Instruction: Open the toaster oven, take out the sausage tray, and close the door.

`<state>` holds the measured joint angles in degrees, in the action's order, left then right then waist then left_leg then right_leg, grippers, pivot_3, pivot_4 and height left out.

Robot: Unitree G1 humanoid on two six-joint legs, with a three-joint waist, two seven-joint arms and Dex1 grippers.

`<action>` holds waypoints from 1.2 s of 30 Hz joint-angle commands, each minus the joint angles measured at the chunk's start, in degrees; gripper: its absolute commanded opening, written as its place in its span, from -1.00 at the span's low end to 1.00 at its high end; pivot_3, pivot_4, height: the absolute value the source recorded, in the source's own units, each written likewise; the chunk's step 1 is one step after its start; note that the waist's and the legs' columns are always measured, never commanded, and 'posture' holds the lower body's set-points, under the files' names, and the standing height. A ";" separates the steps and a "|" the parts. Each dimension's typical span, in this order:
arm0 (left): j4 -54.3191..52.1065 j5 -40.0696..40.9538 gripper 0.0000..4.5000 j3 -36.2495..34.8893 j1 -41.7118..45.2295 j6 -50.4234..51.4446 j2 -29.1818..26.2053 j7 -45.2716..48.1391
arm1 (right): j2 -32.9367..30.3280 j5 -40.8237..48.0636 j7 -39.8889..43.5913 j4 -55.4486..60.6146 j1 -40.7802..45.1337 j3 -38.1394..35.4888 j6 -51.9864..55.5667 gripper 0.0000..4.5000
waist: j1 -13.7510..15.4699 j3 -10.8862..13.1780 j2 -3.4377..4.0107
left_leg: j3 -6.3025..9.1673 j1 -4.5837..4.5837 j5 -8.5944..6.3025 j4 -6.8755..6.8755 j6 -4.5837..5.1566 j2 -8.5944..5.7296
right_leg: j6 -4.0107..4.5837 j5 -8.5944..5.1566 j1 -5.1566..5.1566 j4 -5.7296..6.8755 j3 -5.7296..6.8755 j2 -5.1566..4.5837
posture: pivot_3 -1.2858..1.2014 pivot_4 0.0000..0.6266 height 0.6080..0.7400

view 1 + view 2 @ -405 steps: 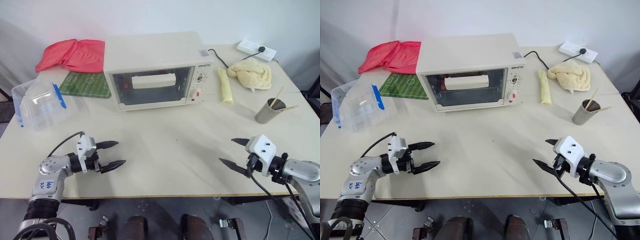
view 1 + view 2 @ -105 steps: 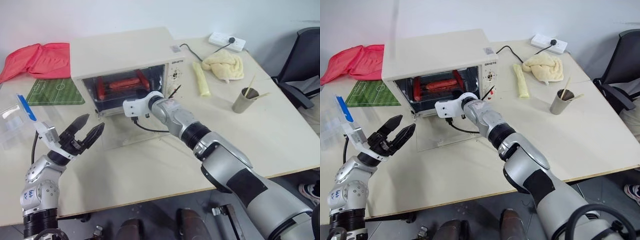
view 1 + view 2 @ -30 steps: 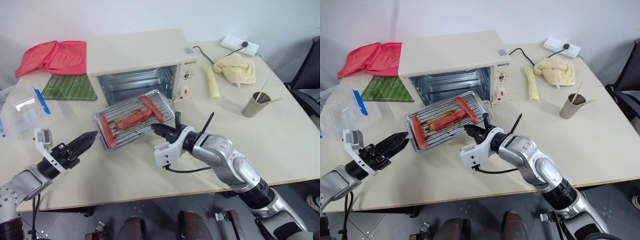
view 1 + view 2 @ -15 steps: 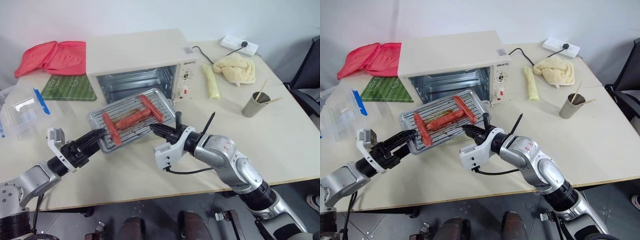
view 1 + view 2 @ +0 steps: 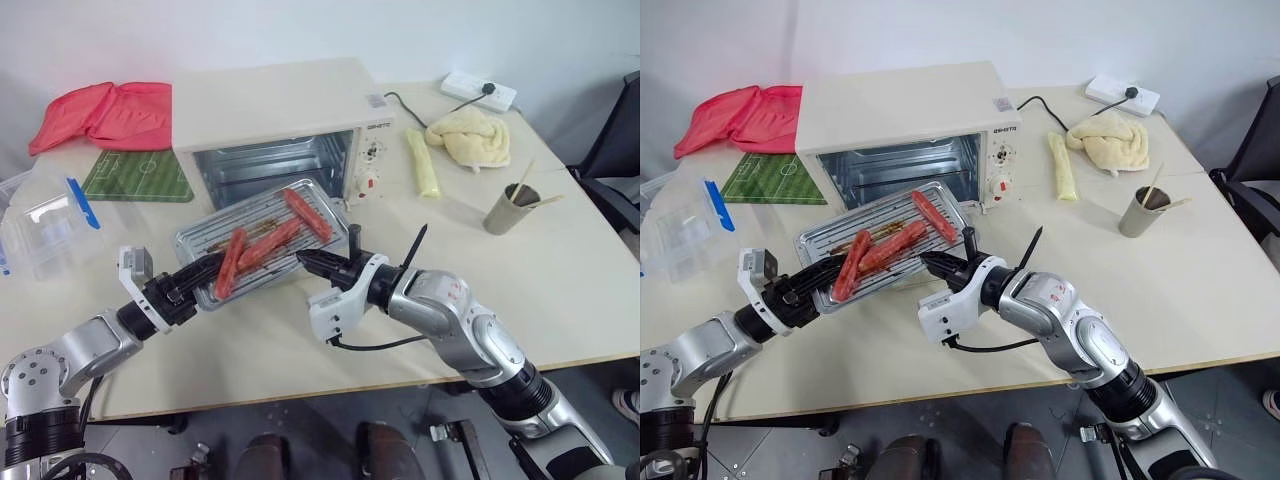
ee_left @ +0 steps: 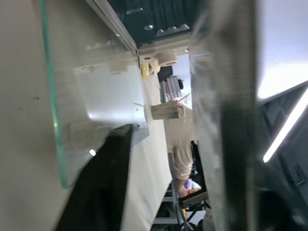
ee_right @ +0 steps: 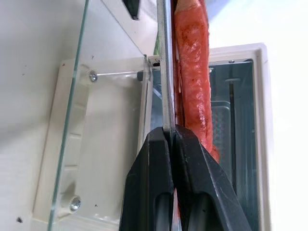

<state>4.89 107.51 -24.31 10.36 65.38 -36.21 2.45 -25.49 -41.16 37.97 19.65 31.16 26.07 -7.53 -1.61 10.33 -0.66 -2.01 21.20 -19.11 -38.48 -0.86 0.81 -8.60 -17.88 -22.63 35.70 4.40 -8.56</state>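
Observation:
The cream toaster oven (image 5: 270,100) stands open and empty at the table's back. Its glass door (image 7: 103,144) lies flat on the table under the sausage tray (image 5: 215,235). The silver tray hangs above the door, somewhat tilted, with three red sausages (image 5: 308,215) lying on it. My right gripper (image 5: 303,257) is shut on the rim of the tray's near right side. At the tray's near left corner, my left gripper (image 5: 205,270) is open, its fingers on either side of the rim and a gap still showing in the left wrist view.
A clear plastic box with a blue clip (image 5: 45,225) sits at the left. Behind it lie a green mat (image 5: 135,175) and a red cloth (image 5: 110,108). To the right are a yellow towel (image 5: 468,135), a pale roll (image 5: 422,165), a metal cup with sticks (image 5: 508,208) and a power strip (image 5: 480,90).
My left gripper has risen and turned toward the tray's left corner and its jaws have narrowed. The left sausage has turned and shifted toward the middle one. The right gripper has moved to the tray and shut.

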 commanded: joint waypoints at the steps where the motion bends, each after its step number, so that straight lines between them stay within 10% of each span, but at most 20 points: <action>1: 0.28 3.76 -0.35 0.15 -1.43 -0.78 -0.86 -2.46 | 1.25 4.23 -0.38 3.56 0.39 -3.33 0.33 -1.00 | 0.01 0.00 0.00 | 0.01 0.00 0.00 0.00 0.00 0.00 | 0.00 0.00 0.00 0.00 0.00 0.00 | 0.03 -0.52 1.00; 6: 0.73 5.48 -0.94 1.37 -2.82 0.36 -1.95 -4.46 | 1.27 8.18 0.03 3.96 0.42 -3.55 -1.85 -1.00 | 0.01 0.00 0.00 | 0.05 0.00 0.00 0.00 0.00 0.00 | 0.00 0.00 0.00 -0.02 -0.01 0.00 | 0.03 -0.52 1.00; 18: -1.34 5.48 -0.97 1.61 -5.22 0.87 -1.16 -4.55 | -0.27 14.30 1.93 2.03 0.78 -3.87 -5.86 -1.00 | 0.01 0.00 0.00 | 0.03 0.00 0.00 0.01 0.00 0.00 | 0.00 0.00 0.02 -0.06 -0.01 0.00 | 0.03 -0.52 1.00; 32: -1.19 5.48 -1.00 1.88 -5.21 0.72 0.49 -4.92 | -3.42 20.20 6.05 1.42 1.73 -4.34 -8.60 0.98 | 0.03 0.00 0.00 | 0.03 0.00 0.00 0.02 0.00 0.00 | 0.00 0.00 0.02 -0.10 -0.02 0.00 | 0.03 -0.52 1.00; 36: -1.66 5.48 -1.00 1.34 -5.36 0.11 1.31 -4.53 | -5.88 27.92 11.07 1.84 1.96 -5.30 -7.89 0.98 | 0.04 0.00 0.00 | 0.03 0.00 0.00 0.02 0.00 0.00 | 0.00 0.00 0.03 -0.11 -0.02 0.00 | 0.03 -0.52 1.00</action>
<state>4.30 112.54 -21.96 5.55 65.68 -35.42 -2.71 -30.60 -17.56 47.26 18.44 31.78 23.40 -15.04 -1.57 10.33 -0.66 -1.98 21.20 -19.11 -38.46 -0.86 0.81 -8.60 -17.88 -22.59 35.57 4.38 -8.56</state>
